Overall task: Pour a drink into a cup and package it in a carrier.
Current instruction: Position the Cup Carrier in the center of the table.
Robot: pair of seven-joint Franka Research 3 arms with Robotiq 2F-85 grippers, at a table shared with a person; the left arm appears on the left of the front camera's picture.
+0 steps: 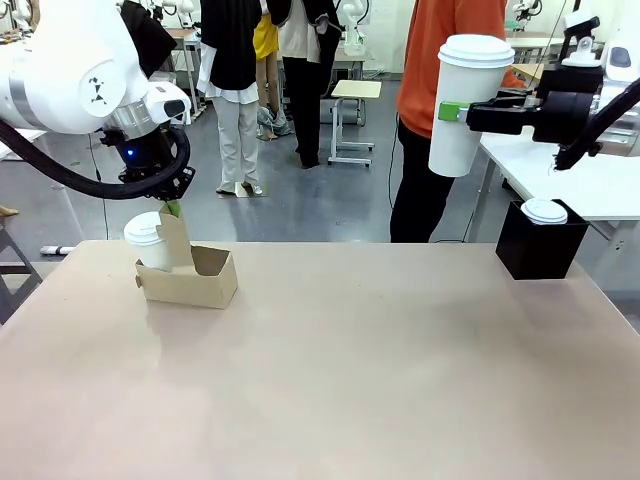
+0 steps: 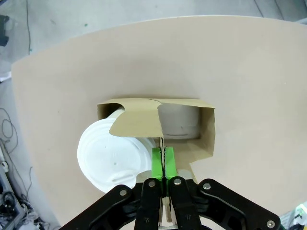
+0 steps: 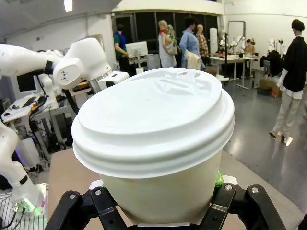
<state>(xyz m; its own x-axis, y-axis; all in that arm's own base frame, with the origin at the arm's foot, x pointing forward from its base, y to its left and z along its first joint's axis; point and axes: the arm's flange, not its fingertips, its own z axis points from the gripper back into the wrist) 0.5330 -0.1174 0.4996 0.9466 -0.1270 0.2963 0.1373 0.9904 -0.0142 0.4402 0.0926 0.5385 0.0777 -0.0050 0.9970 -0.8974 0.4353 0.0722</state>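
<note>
It looks like the packaging step is going on. The left tool (image 2: pixel 163 165) is pinching together on the upright handle tab of the carrier (image 1: pixel 205 283). The carrier is sitting on the bench (image 1: pixel 350 380) with a first cup (image 1: pixel 146 238) standing lidded in one pocket. The right tool (image 1: pixel 458 112) is clamping a second cup (image 1: pixel 468 70), high up and well apart from the carrier. Next, I reckon, that cup is going to need carrying across and lowering upright into the carrier's free pocket.
</note>
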